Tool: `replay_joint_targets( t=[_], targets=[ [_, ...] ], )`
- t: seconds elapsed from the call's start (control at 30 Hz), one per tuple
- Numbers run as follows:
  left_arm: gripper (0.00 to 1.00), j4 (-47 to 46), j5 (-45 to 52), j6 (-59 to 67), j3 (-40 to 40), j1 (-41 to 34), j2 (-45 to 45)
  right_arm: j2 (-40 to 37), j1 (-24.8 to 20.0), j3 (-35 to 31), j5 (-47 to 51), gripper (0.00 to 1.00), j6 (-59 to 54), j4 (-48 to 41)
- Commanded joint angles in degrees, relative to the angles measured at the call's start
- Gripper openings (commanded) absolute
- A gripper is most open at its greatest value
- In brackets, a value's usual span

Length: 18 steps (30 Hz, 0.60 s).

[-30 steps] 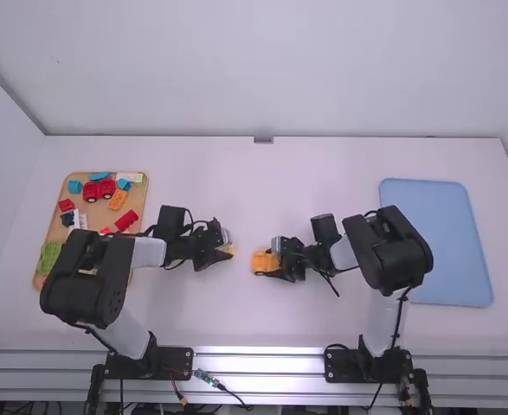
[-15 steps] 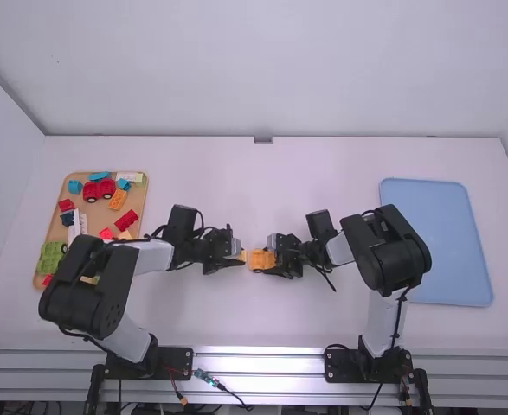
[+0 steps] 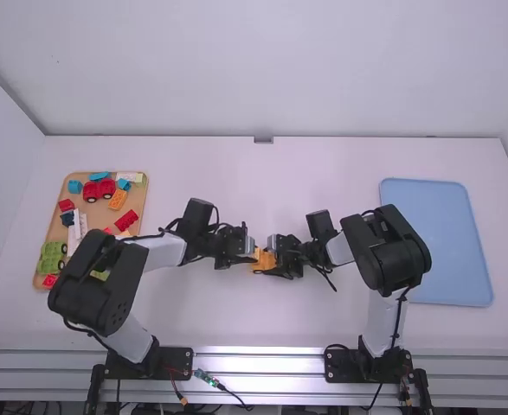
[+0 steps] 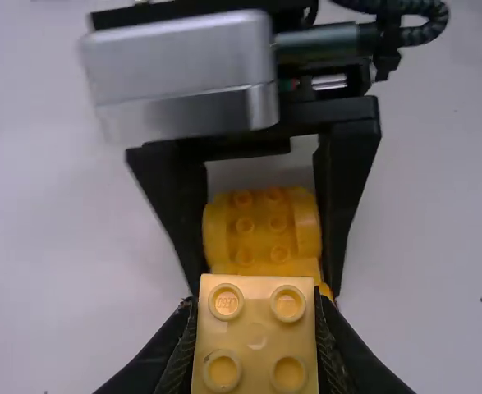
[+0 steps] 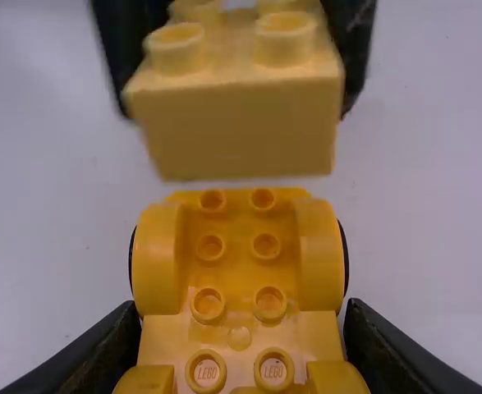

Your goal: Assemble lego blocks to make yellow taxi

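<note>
Leftmost: one wooden tray (image 3: 141, 203), with its right edge left of the left gripper. Visible contents: three light-blue blocks (image 3: 74, 186), one dark-blue block (image 3: 67, 219), one orange block (image 3: 118, 200), one red car piece (image 3: 99, 189), one green car piece (image 3: 52, 258), and several red blocks (image 3: 126, 220). The left arm (image 3: 102, 272) covers the near right part of the tray; a full count cannot be given there.

Center, left side: the left gripper (image 3: 252, 252) is closed to the width of one pale yellow block (image 4: 257, 336), gripped between its fingers. Four studs show on the block's top.

Center, right side: the right gripper (image 3: 269, 258) grips one yellow car base (image 5: 241, 234) by its sides, its fingers spread to the base's width. Eight studs show on the base, in two rows of four. The block is at the base's left end; contact between the two cannot be confirmed. Clearance between the grippers is narrow, with the left gripper close to the right one. White tabletop (image 3: 262, 190) extends from both grippers to the far edge, and on the near side to the metal rail (image 3: 258, 361).

Rightmost: one blue tray (image 3: 444, 233), well apart from both grippers. The right arm's (image 3: 388, 251) elbow overlaps the tray's left edge in the high view.
</note>
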Motion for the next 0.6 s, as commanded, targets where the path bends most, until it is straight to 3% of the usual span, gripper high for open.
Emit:
replay_joint_targets(
  t=[0.0,0.13,0.57],
  targets=[
    [0.02,-0.2,-1.0,-0.4,0.7,-2.2,0.6,0.9,0.2,0.1,0.3,0.61,-0.9,-0.3],
    [0.02,0.7,-6.8,-5.2,0.6,-3.9,0.6,0.9,0.2,0.1,0.0,0.61,-0.8,0.0],
    [0.02,2.6,-6.8,-6.4,0.6,-4.2,1.5,0.9,0.2,0.1,0.0,0.61,1.2,1.4]
  ],
)
